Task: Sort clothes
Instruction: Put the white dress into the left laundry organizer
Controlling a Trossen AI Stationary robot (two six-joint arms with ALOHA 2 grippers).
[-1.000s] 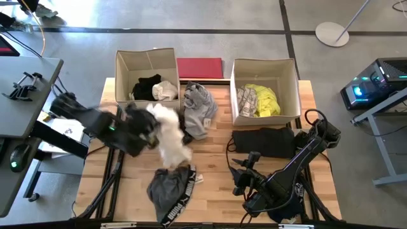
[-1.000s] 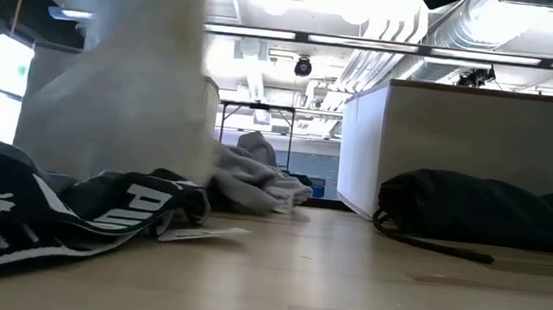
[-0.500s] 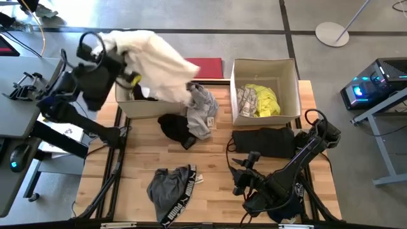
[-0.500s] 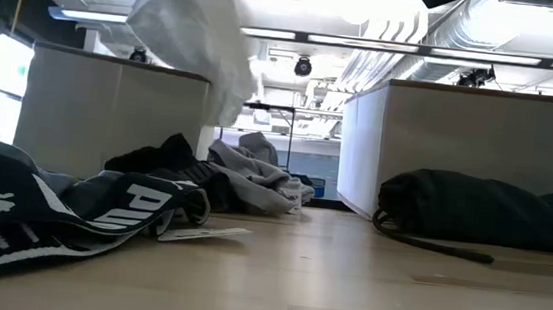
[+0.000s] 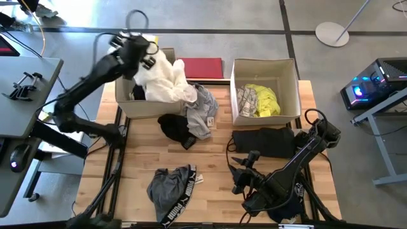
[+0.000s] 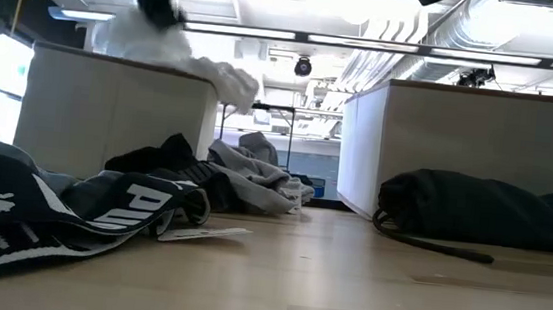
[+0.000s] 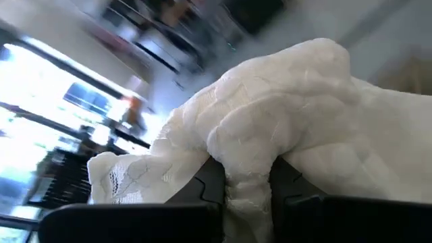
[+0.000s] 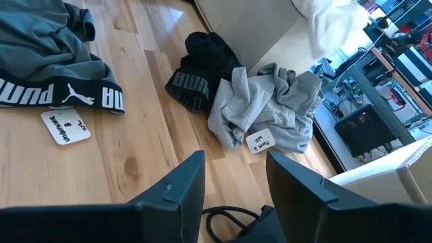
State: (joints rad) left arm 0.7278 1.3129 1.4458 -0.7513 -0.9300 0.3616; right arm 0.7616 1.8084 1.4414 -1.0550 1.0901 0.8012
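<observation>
Desk (image 5: 210, 178) of pale wood planks, standing on grey concrete floor (image 5: 210, 16). Left pincer (image 5: 141, 52) raised over left cardboard box (image 5: 124, 105), clenched on cream-white garment (image 5: 164, 79); garment bunched between the fingers (image 7: 210, 183) in the left wrist view, draped over the box rim toward the desk middle. Black garment (image 5: 175, 128) lying just in front of that box, touching grey garment (image 5: 202, 109) with a white tag. Grey garment with PUMA waistband (image 5: 170, 189) near the front desk edge, well apart from the boxes. Neon yellow garment (image 5: 264, 100) and a printed piece inside right cardboard box (image 5: 296, 83). Large black garment (image 5: 264, 141) flat on the desk just in front of the right box. Flat red board (image 5: 200, 67) between the boxes at the back edge. Right pincer (image 5: 240, 173) low over the front right of the desk, released, holding nothing. Beyond the desk in the low view: ceiling strip lights and ducting (image 6: 509, 25); further room detail probably shelving, too blurred to confirm.
</observation>
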